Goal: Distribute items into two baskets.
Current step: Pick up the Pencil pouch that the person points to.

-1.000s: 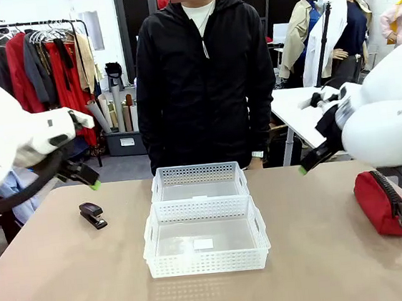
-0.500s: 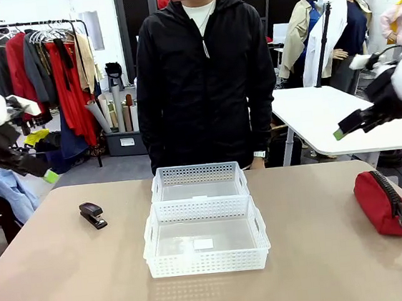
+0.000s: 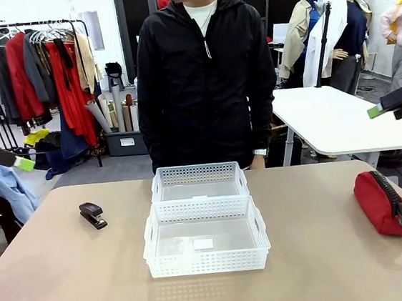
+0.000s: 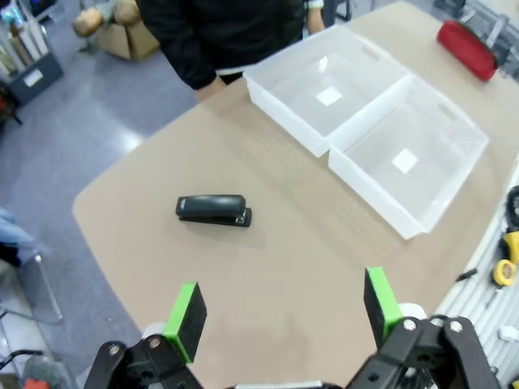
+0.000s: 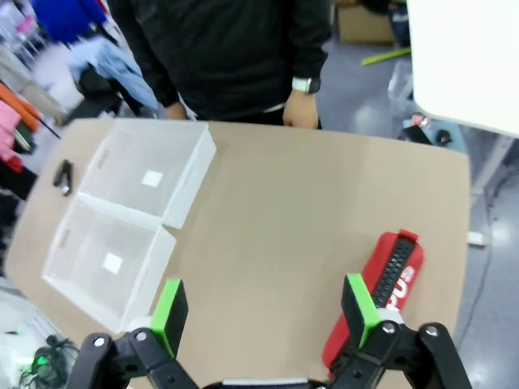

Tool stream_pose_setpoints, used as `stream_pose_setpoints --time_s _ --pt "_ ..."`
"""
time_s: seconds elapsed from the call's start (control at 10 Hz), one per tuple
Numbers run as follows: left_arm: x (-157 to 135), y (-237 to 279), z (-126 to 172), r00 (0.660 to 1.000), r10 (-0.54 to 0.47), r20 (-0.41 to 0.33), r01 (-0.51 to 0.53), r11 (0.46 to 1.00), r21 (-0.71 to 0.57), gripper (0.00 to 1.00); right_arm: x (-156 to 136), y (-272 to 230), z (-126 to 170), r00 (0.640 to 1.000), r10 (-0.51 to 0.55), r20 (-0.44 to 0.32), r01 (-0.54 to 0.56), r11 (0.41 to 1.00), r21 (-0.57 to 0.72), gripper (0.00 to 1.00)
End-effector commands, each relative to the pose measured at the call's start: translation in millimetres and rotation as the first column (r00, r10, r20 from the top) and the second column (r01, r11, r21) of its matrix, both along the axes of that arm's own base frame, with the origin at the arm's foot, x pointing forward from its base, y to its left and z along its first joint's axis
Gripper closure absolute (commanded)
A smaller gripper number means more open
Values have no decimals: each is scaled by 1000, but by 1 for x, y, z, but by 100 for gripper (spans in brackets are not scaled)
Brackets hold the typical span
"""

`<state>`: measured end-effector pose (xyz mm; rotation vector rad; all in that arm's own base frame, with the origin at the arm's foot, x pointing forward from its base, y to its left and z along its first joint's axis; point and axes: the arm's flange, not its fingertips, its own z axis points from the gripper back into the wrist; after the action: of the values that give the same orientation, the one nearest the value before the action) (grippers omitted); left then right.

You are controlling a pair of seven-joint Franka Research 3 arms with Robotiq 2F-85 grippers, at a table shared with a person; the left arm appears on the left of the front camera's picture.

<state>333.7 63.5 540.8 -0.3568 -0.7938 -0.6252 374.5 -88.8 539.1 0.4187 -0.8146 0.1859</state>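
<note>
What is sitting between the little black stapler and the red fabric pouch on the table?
In the front view, two white lattice-sided plastic baskets sit between the small black stapler and the red zippered fabric pouch.

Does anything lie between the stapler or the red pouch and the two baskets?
Nothing visible does. Bare table lies between the stapler and the near basket and far basket, and between the red pouch and them. Both look empty.
</note>
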Motion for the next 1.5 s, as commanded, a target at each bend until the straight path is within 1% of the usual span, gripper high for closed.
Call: stream_pose_setpoints --time_s 0.0,0.2,0.3,0.5,0.6,0.9,1.0,1.1,1.4 --pt "-8 21 2 999 -4 33 6 999 -35 0 -20 -22 -4 997 51 50 -54 997 53 0" --pt "-7 22 8 999 -1 38 2 1000 -20 0 -35 -35 -1 986 148 78 -152 988 40 0" --pt "-5 23 12 999 -7 50 8 999 -37 0 -38 -39 0 976 201 84 -205 978 35 0" --pt "-1 25 14 998 -2 62 6 998 -59 0 -36 -41 1 968 244 63 -246 969 35 0" --pt "0 28 16 997 27 67 -22 997 -75 0 -34 -42 -1 962 270 49 -272 961 40 0" --pt "-1 23 18 997 27 68 -22 997 -75 0 -31 -42 0 961 273 35 -274 960 61 0" --pt "0 18 19 998 25 64 -20 996 -84 0 -33 -42 1 963 267 40 -269 961 68 0" --pt "-5 24 18 998 36 46 -33 997 -69 0 -36 -36 -3 967 256 17 -256 965 49 0" --pt "-5 24 18 998 36 46 -33 997 -69 0 -36 -36 -3 967 256 17 -256 965 49 0"
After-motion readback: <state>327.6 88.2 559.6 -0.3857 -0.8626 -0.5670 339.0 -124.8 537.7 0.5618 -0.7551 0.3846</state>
